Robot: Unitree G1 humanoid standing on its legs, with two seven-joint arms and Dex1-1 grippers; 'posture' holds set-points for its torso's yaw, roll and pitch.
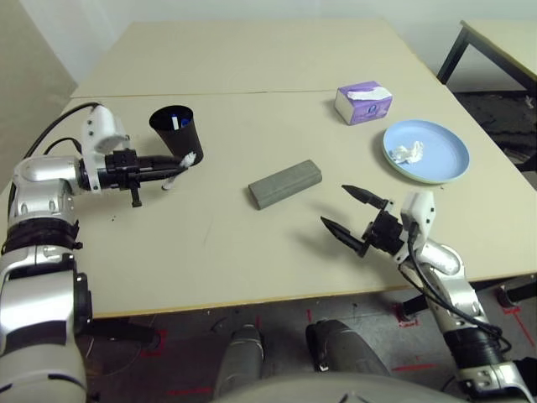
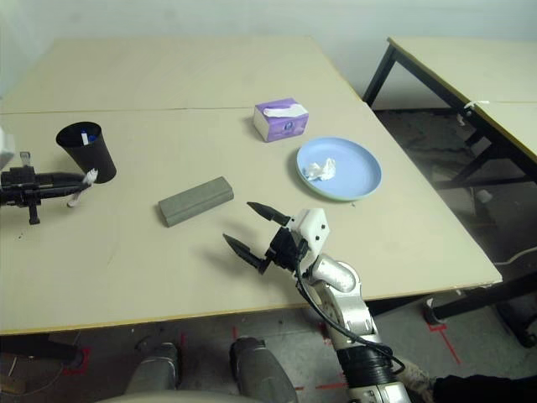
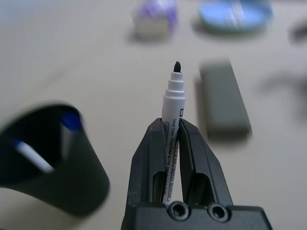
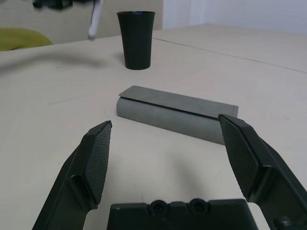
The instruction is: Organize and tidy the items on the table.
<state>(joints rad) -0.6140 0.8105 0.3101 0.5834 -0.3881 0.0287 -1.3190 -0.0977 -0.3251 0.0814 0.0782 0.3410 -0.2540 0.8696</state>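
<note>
Clamping a white marker [image 3: 171, 103] beside the black cup [image 1: 176, 130], the left hand [image 3: 171, 139] is seen; barrel print unreadable. Right hand [image 4: 168, 160] spread wide, facing the grey glasses case [image 4: 177, 112].

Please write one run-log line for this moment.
left gripper: shut on white marker | right gripper: open, before grey oblong case

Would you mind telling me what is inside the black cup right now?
The black cup holds two white markers with blue ends, leaning against the inner wall. The cup's dark wall hides the markers' lower parts and the cup's bottom, so anything lying there cannot be seen.
</note>
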